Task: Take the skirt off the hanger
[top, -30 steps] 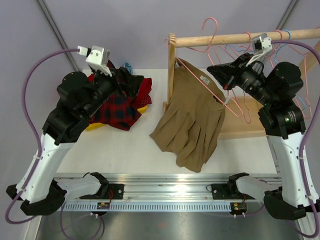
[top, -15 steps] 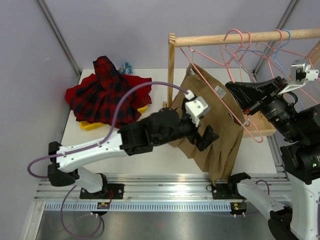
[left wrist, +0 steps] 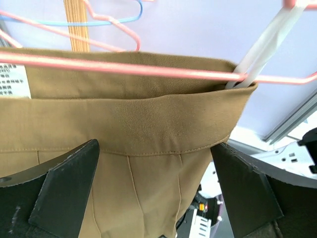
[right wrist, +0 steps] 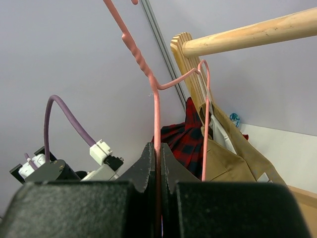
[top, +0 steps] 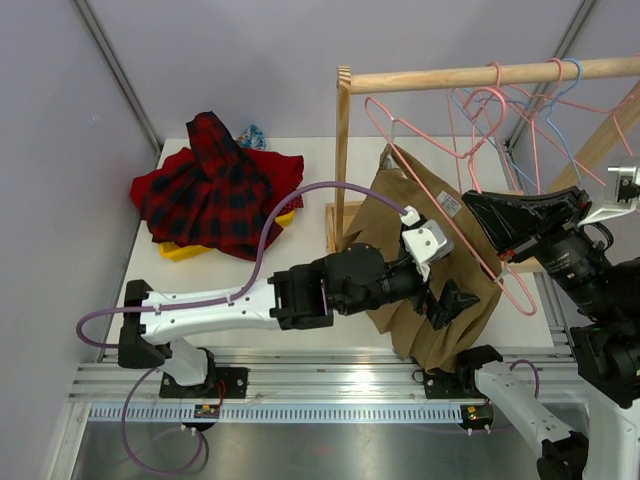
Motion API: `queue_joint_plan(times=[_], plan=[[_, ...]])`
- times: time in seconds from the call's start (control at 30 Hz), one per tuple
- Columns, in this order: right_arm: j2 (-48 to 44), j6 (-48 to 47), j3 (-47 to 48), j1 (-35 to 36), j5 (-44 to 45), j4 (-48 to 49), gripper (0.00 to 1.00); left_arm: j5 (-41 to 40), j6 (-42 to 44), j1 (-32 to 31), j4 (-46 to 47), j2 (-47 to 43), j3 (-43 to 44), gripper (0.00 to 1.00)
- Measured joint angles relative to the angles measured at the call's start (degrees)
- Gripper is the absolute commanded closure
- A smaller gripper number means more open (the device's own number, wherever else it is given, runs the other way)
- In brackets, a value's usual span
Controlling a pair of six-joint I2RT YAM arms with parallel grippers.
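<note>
One left gripper (top: pixel 450 302) is standing spread, its two fingers (left wrist: pixel 64 188) flanking the waistband of the single tan skirt (left wrist: pixel 148 119); whether they are touching it cannot be told. The skirt is hanging on one pink hanger (left wrist: pixel 124 69), whose wire the right gripper (right wrist: pixel 157 158) is pinching tight. Behind, one wooden rail (top: pixel 430 78) is carrying further pink and blue hangers (left wrist: pixel 114 21), too tangled to count. Far left, one red plaid heap (top: pixel 215 190) is lying on a yellow object (top: pixel 185 250).
</note>
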Motion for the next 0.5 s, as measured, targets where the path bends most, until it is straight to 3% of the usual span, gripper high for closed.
queue_joint_plan(times=[0.4, 0.43, 0.47, 0.5], plan=[[1.20, 1.14, -0.07, 0.00, -0.02, 0.33, 1.00, 0.63, -0.68, -1.49, 6.86, -2.58, -4.07, 0.07], [1.33, 1.42, -0.13, 0.00, -0.13, 0.48, 1.00, 1.07, -0.74, -1.49, 7.65, -2.69, -4.07, 0.14], [1.42, 1.84, -0.39, 0.00, -0.15, 0.98, 1.00, 1.86, -1.07, -1.49, 8.61, -2.78, -4.09, 0.27], [1.42, 2.23, -0.87, 0.00, -0.17, 1.57, 1.00, 2.56, -1.51, -1.49, 9.40, -2.82, -4.09, 0.28]])
